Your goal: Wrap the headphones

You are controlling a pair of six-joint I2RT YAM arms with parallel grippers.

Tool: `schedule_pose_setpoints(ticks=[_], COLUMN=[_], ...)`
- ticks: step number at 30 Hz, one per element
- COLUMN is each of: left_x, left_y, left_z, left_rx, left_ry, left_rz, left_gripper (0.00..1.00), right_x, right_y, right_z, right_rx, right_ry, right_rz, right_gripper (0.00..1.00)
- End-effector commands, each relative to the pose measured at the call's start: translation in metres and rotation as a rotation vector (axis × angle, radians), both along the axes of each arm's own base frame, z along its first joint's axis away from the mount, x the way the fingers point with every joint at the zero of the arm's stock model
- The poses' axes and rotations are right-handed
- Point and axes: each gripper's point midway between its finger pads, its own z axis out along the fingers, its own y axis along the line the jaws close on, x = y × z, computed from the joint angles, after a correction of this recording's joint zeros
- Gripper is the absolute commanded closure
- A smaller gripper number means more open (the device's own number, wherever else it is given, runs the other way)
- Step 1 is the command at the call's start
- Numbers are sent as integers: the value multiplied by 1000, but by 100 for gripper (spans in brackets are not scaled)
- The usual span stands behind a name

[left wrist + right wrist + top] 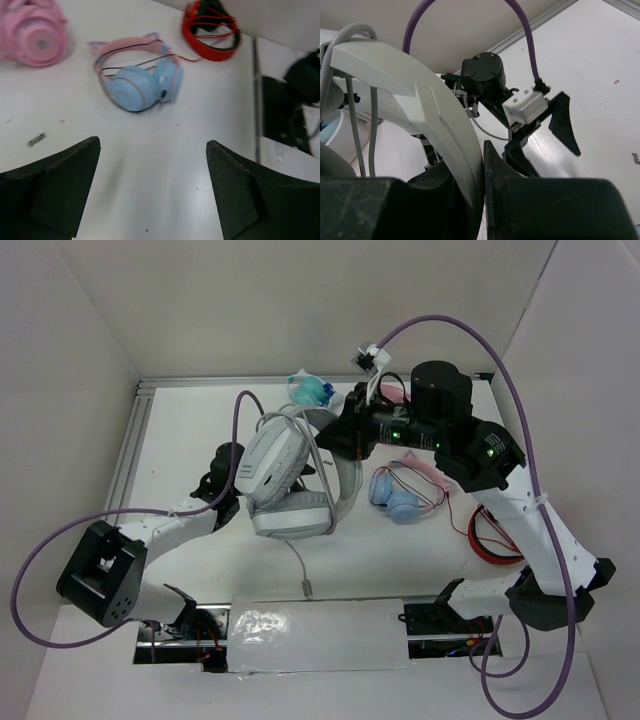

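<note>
Held above the white table (380,560), left of centre: the headphones (290,475), big and light grey, with padded cups and a smooth, broad headband (445,125). Pinched tight on that headband, the right gripper (472,180). Just beside the cups, the left gripper (152,145), jaws spread wide, holding nothing. Beyond it, a blue-cupped pair (140,85), a red pair (212,30) and a pink pair (32,32). Thin grey cable (298,565) trailing toward the near edge.

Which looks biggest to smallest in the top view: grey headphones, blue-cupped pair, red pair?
Largest: grey headphones, clearly.
Then blue-cupped pair and red pair: unsure, since the right arm covers part of the red one.
</note>
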Motion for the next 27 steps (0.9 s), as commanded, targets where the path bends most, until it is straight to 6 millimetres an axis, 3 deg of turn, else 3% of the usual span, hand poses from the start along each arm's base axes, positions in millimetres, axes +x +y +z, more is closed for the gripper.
schedule_pose_setpoints(ticks=[1,4,5,9,12,15,16,17,18,19,20,22,23,27], left_x=[53,93,113,144,153,136,118,109,85,60,44,20,8,-6], left_y=[26,55,74,110,132,147,151,150,148,145,137,128,114,89], left_z=[21,32,39,51,51,40,11,18,22,-8,2,-23,-27,-52], left_rx=[-11,3,11,21,6,-34,-26,-61,-84,-77,-86,-58,-40,22], left_ry=[-29,6,58,136,166,230,282,202,153,181,64,70,60,70], left_rz=[295,473,567,665,692,624,592,538,445,401,328,277,230,263], left_gripper=[1,1,1,1,1,1,1,1,1,1,1,1,1,1], right_x=[-15,-21,-25,-34,-37,-34,-34,-31,-30,-29,-27,-25,-24,-23], right_y=[-12,-15,-17,-17,-18,-22,-24,-25,-26,-26,-26,-27,-26,-26], right_z=[30,28,28,25,24,30,35,37,40,40,39,41,40,46], right_rx=[85,80,75,70,70,78,86,88,93,92,89,94,94,110], right_ry=[-41,-47,-51,-63,-65,-65,-70,-70,-75,-68,-59,-47,-41,-33], right_rz=[-12,0,15,54,67,30,19,3,-9,-16,-28,-37,-39,-38], right_gripper=[100,100,100,100,100,100,100,100,100,100,100,100,100,100])
